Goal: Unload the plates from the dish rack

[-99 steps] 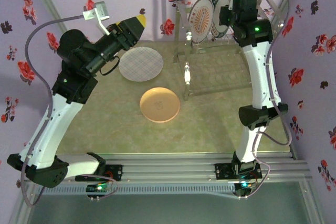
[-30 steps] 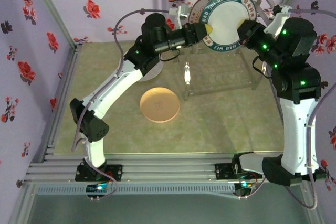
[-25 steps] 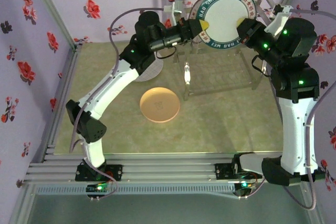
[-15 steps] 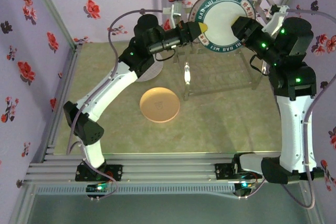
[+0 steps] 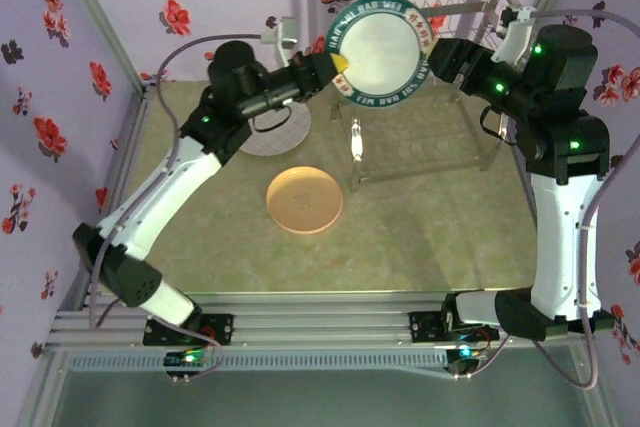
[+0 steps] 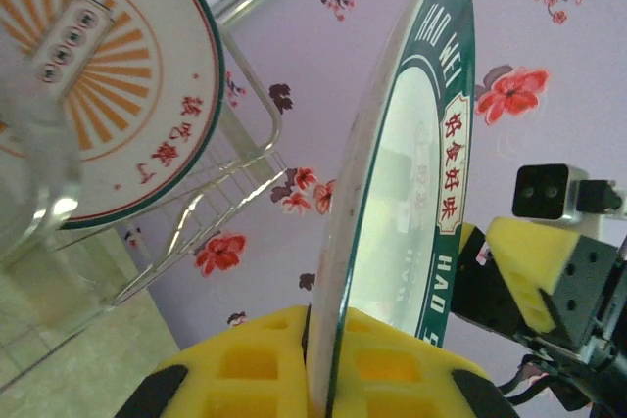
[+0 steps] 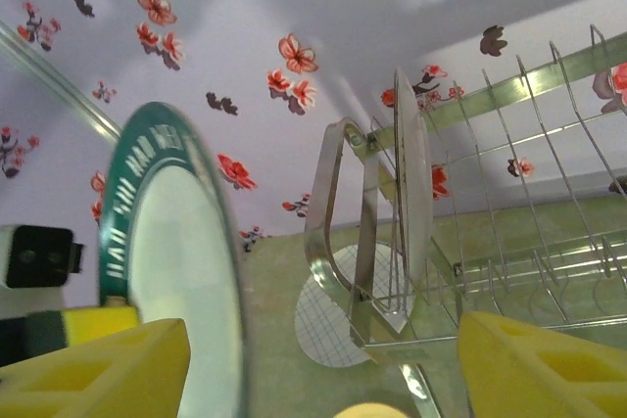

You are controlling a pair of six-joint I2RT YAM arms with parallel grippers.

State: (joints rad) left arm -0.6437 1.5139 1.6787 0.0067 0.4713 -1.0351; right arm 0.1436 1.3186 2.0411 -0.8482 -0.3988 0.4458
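Note:
A white plate with a dark-green rim [image 5: 380, 50] stands on edge in the air at the left end of the dish rack [image 5: 420, 132]. My left gripper [image 5: 335, 65] is shut on its left rim; in the left wrist view the yellow fingers [image 6: 245, 369] clamp the rim [image 6: 392, 193]. My right gripper [image 5: 440, 52] is open at the plate's right rim, and the plate [image 7: 181, 271] sits just inside its left finger [image 7: 108, 369], ungripped. An orange-sunburst plate [image 6: 98, 95] stands in the rack's slots, edge-on in the right wrist view [image 7: 411, 183].
A yellow-orange plate [image 5: 304, 200] lies flat on the green mat, left of the rack. A white grid plate [image 5: 275, 132] lies behind it, partly under my left arm. Flowered walls close in on three sides.
The right gripper has opened and let go of the green-rimmed plate. The left gripper, shut on it, has carried it to the left, over the rack's left end.

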